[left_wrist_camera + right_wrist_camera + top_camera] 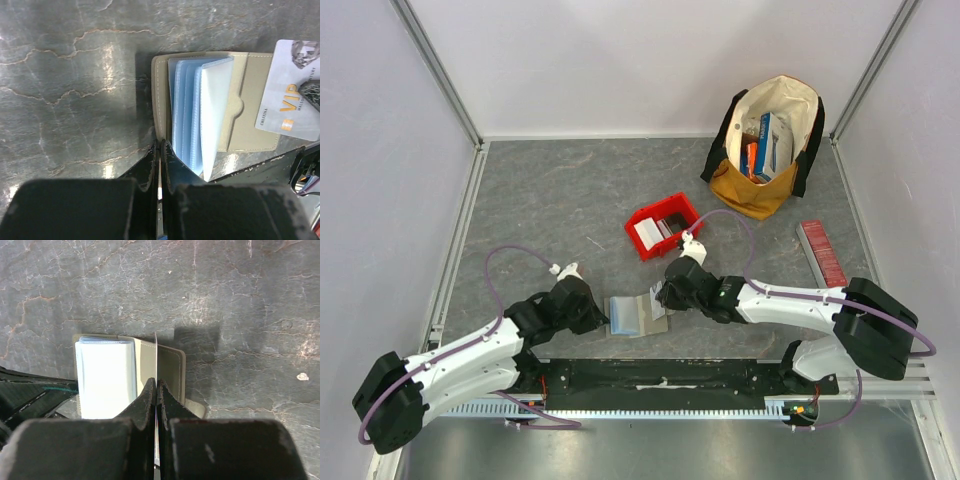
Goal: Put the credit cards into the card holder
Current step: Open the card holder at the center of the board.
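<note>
Left gripper (160, 150) pinches the left edge of the open card holder (250, 105), which lies on the grey table (570, 200) between the arms, while the right gripper (156, 387) clamps a white credit card (287, 90) over its right flap.

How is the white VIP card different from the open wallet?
The card is white with orange letters; the card holder is tan-grey with clear sleeves. The card is smaller than the card holder. The card is pinched in the jaws of the right gripper; the card holder lies open on the table, its edge pinched by the left gripper. Both are flat rectangles.
</note>
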Robot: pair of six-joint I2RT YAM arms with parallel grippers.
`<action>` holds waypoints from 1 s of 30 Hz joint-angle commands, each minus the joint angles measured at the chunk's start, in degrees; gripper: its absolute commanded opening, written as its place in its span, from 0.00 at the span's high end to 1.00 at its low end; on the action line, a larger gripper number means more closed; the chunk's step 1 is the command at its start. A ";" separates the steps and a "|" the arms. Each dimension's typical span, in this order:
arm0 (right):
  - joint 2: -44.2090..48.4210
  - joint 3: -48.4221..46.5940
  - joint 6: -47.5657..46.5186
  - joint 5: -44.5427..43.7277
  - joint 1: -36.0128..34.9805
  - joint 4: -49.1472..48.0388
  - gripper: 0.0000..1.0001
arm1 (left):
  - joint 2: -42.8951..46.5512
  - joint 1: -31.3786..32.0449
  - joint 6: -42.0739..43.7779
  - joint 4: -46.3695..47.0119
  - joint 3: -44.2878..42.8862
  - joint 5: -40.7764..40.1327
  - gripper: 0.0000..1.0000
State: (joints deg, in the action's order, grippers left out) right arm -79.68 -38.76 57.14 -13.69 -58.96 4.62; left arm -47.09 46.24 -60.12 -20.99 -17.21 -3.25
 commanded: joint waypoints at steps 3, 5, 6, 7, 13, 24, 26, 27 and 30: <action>0.57 -3.16 -4.58 -2.21 0.16 0.66 1.00 | 0.60 -0.10 5.97 -2.21 -6.51 -1.42 0.98; 1.89 -3.60 -5.81 -2.56 -0.01 -0.14 1.00 | 0.51 -0.10 6.24 -2.30 -7.31 -0.80 0.98; 2.68 -3.95 -6.34 -3.00 -0.28 -0.40 1.00 | 0.42 -0.10 6.24 -2.30 -7.48 -0.54 0.98; 3.38 -4.30 -7.04 -3.27 -0.45 -0.84 1.00 | 0.42 -0.10 6.24 -2.30 -7.57 -0.36 0.98; 4.44 -8.25 -8.63 -7.13 -2.65 0.30 1.00 | 0.33 -0.01 6.33 -1.95 -8.10 0.34 0.98; 1.73 -10.36 -10.47 -18.91 -12.84 -4.10 1.00 | 0.33 0.08 6.42 -1.77 -8.80 0.96 0.98; 0.76 -10.98 -10.56 -20.75 -14.25 -4.27 1.00 | 0.42 -0.01 6.42 -1.77 -8.80 1.05 0.98; 0.14 -11.33 -10.65 -21.54 -14.78 -4.10 1.00 | 0.42 -0.01 6.42 -1.77 -8.89 1.05 0.98; -1.26 -12.12 -10.74 -22.34 -15.57 -3.83 1.00 | 0.33 0.08 6.42 -1.68 -8.72 1.05 0.98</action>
State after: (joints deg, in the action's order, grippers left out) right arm -79.53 -47.97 47.31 -30.68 -73.69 2.37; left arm -47.09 46.24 -55.81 -22.90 -23.83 -2.48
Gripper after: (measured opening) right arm 0.010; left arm 0.025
